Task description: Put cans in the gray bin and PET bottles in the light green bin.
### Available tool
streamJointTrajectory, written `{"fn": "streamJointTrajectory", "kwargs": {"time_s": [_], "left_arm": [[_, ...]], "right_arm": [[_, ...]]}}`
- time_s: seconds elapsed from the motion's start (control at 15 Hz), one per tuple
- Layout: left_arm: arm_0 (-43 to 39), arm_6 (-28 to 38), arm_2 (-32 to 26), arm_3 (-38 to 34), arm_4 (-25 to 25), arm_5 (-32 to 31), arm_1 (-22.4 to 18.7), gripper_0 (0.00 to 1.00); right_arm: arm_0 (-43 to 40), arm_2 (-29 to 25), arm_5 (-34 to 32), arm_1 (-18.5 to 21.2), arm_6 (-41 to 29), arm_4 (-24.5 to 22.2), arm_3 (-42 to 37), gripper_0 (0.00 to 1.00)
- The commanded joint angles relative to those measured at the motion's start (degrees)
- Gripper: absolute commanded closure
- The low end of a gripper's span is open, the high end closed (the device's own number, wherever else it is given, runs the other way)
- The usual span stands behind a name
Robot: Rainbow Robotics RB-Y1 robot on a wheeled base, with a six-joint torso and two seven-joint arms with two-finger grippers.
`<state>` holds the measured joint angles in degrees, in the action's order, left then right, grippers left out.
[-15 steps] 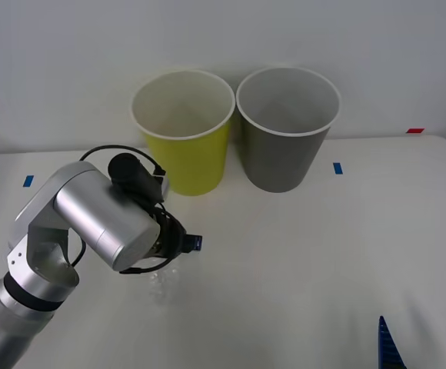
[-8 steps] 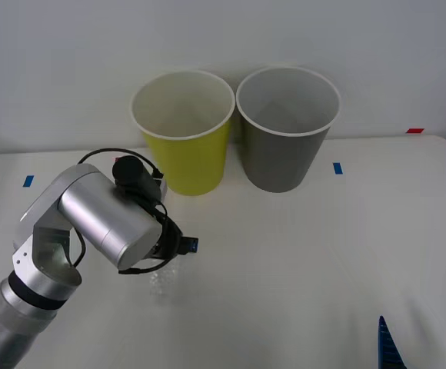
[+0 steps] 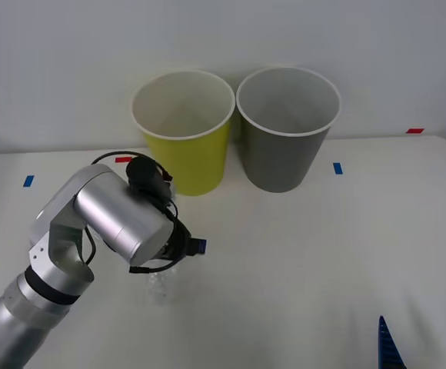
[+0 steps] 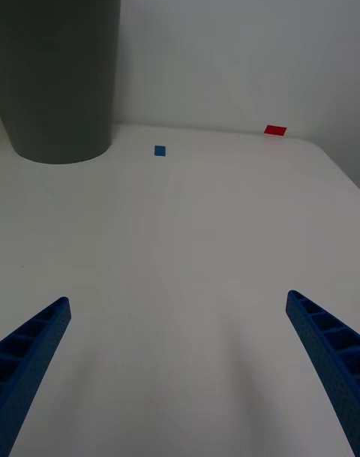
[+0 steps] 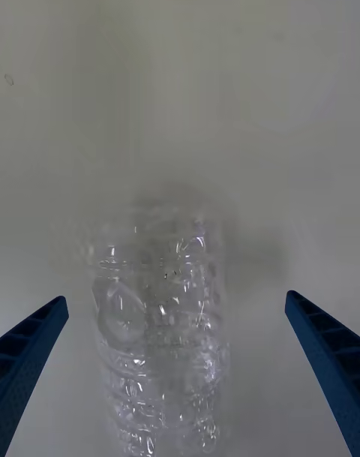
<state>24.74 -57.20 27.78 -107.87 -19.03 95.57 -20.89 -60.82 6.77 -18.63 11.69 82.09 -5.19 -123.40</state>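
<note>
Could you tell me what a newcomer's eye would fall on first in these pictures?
Probably the two tall bins at the table's back: the light green bin beside the gray bin. Next, the left end effector, open around the clear PET bottle in front of the green one. The right end effector waits open, near the table's right front.

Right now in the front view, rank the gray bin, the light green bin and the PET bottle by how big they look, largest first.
1. Gray bin and light green bin: they look about alike, so no ranking between them.
2. PET bottle: clearly smallest, though the left end effector above it hides part.
</note>
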Motion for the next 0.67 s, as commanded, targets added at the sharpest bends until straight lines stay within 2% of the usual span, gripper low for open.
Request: {"fn": "streamJointTrajectory", "kwargs": {"time_s": [0.07,0.6,0.67], "left_arm": [[0.31,-0.72,0.0,1.61,0.04,-0.04,0.41,0.0],[2.16,-3.8,0.0,7.15,-0.05,0.05,2.17,0.0],[2.16,-6.17,-0.09,7.94,0.13,0.05,2.34,0.0]], "right_arm": [[0.0,0.0,0.0,0.0,0.0,0.0,0.0,0.0],[0.0,0.0,0.0,0.0,0.0,0.0,0.0,0.0],[0.0,0.0,0.0,0.0,0.0,0.0,0.0,0.0]]}}
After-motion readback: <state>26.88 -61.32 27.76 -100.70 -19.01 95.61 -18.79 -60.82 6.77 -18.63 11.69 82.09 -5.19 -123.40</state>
